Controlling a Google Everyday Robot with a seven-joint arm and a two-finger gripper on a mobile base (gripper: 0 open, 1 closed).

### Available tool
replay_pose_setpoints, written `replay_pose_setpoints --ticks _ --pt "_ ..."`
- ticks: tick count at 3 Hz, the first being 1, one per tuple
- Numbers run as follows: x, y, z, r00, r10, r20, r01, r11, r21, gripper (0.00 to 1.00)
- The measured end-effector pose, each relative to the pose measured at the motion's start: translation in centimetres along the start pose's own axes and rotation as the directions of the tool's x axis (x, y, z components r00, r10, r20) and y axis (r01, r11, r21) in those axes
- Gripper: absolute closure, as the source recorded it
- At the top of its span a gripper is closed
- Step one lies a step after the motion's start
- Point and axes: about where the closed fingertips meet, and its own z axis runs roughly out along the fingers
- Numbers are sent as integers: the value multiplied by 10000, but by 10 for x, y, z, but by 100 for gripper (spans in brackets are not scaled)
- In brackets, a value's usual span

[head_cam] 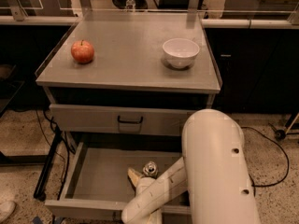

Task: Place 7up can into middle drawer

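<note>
The middle drawer [93,181] is pulled open below the cabinet top, showing its flat grey floor. The 7up can [150,168] stands upright inside it, right of centre, with its shiny top showing. My gripper [141,175] is down in the drawer right at the can, on its left and front side. My white arm [215,171] reaches in from the lower right and hides the can's body and the drawer's right part.
The upper drawer front [126,120] with its black handle is closed. On the cabinet top [126,64] sit a red apple [82,51] at the left and a white bowl [180,52] at the right. Cables [49,129] hang at the cabinet's left.
</note>
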Motion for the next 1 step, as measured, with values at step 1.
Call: replay_pose_setpoints --ticks 1 --pt "0 0 0 10000 0 0 0 10000 0 0"
